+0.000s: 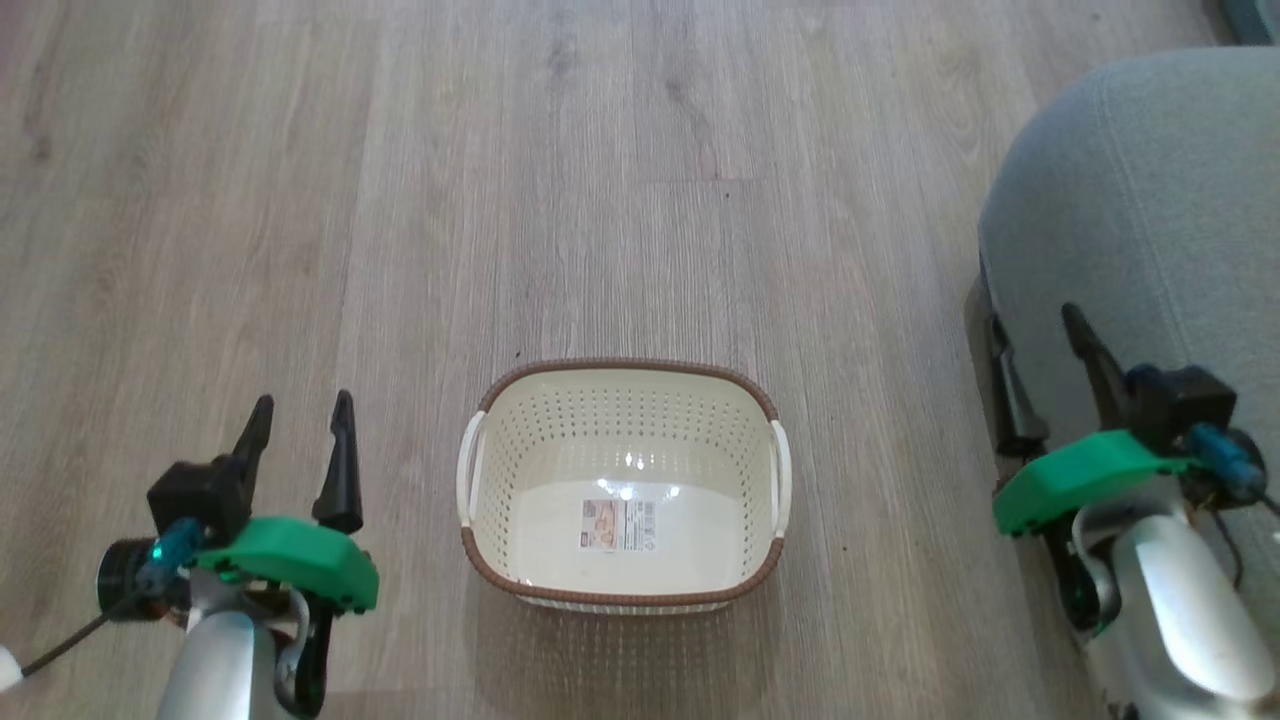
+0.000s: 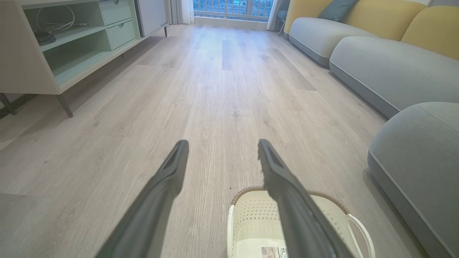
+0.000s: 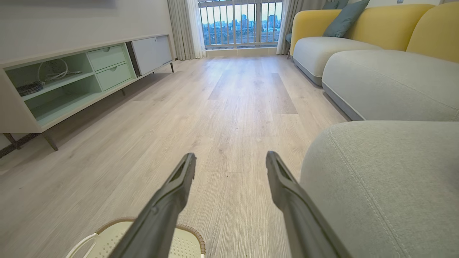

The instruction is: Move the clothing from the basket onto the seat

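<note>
The basket [image 1: 620, 420] stands on the wood floor [image 1: 600, 200] near the robot, midway between its arms. Its pale bottom shows the sticker [image 1: 617, 525] in full. White handles [image 1: 470, 470] sit on its left and right ends.

The seat [image 1: 1150, 200] fills the right side, near the basket but apart from it, with a strip of floor between them.

The left gripper [image 1: 302, 415] hangs over bare floor to the left of the basket, its two dark fingers spread and holding nothing. The right gripper [image 1: 1035, 320] is at the seat's near left edge, fingers likewise spread and empty. One finger lies across the gap beside the seat and the other over the fabric. Whether either touches the upholstery I cannot tell from this angle.

Far ahead the floor runs clear to a window [image 3: 238, 25] with a railing, a curtain [image 3: 186, 28] to its left. Along the left wall stands a low cabinet [image 3: 21, 104] on thin legs, with open shelves holding cables [image 3: 53, 71] and two drawers [image 3: 109, 66]. On the right, beyond the seat, a grey sofa [image 3: 387, 82] with yellow backs runs toward the window, a blue-grey cushion [image 3: 344, 18] leaning at its far end. Between basket and seat, the seat's rounded side is the one thing rising from the floor.
</note>
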Robot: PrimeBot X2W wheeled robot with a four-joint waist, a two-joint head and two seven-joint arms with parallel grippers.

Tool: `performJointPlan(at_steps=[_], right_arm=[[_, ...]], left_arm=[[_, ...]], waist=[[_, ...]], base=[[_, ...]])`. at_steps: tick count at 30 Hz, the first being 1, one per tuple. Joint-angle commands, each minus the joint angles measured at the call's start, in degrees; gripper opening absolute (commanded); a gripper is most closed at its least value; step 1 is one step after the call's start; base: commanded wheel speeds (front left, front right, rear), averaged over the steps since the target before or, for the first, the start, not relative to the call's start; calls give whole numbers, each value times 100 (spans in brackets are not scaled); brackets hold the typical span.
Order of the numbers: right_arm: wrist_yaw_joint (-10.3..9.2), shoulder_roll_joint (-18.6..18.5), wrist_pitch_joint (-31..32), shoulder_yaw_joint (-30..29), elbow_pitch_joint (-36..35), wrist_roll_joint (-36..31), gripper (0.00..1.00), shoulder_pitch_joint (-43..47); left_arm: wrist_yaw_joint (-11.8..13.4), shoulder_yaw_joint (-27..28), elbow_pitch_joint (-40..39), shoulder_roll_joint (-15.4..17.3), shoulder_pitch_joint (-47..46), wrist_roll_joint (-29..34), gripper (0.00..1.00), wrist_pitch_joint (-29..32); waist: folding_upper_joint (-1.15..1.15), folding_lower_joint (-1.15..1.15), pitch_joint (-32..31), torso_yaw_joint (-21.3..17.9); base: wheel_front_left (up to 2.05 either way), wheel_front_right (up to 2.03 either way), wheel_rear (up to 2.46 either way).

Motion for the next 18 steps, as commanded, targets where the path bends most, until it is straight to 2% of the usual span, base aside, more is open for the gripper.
performJointPlan(at_steps=[1,10,18], right_arm=[[-2,17,-59,128,-206,-10,100,-51],[-2,158,-60,177,-191,-43,100,162],[-2,168,-60,213,-100,-37,100,211]], left_arm=[[-31,219,-219,47,-111,43,100,-54],[-24,334,-317,17,36,156,100,-54],[-94,249,-266,12,135,-42,100,-54]], waist=[[0,0,-22,2],[0,0,-162,-16],[0,0,-238,-35]], base=[[0,0,0],[0,0,0],[0,0,0]])
